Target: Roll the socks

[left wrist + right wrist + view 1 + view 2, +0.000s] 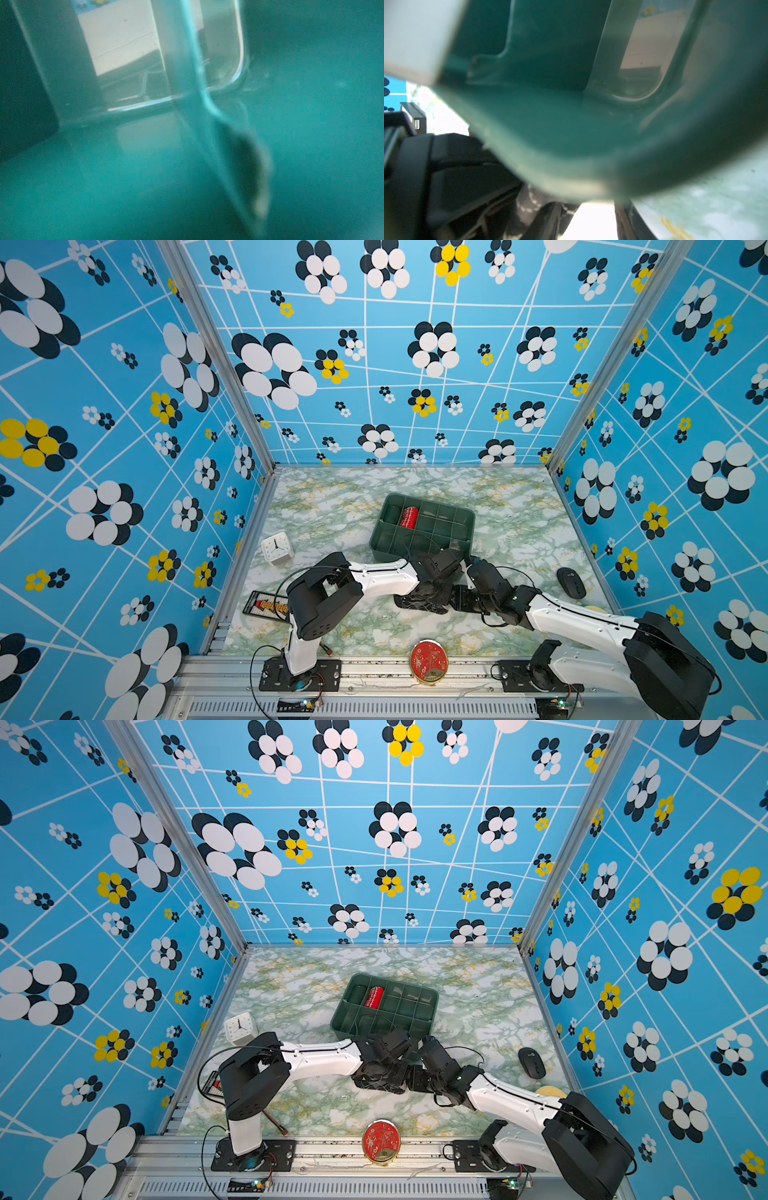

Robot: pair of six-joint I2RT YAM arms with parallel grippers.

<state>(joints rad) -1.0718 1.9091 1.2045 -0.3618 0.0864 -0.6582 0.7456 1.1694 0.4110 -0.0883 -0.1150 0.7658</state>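
Both arms are crowded in at the green tray [453, 516] – its near right corner is where all the action is packed. In both top views the socks [419, 602] are seen as a dark bunched heap on the marbled tabletop [332, 497]. The heap is just in front of the tray's near wall and outside it. It is largely covered by the left arm's black wrist, and thin pale lines of the diamond pattern can be made out on it. In the right wrist view a strip of the same grey-and-white patterned fabric is caught just below the tray's rim.

The left gripper [454, 552] is laid against the tray's near wall close to that corner, its jaws pressed together. Whether any fabric is pinched there cannot be told, as the left wrist view is filled with blurred green plastic. The right gripper [473, 563] is held just beside it at the same corner. In the right wrist view its jaws are seen standing apart, with bright tabletop showing between them and nothing clamped.

Inside the tray two rolls are lodged at the far left end – a red roll [408, 517] with white marks and, touching it, a plain dark green roll [390, 514]. A white clock [277, 547] is set well to the left of the tray, a black mouse [570, 583] is placed off to its right, and a round red tin [429, 662] is parked well in front of it
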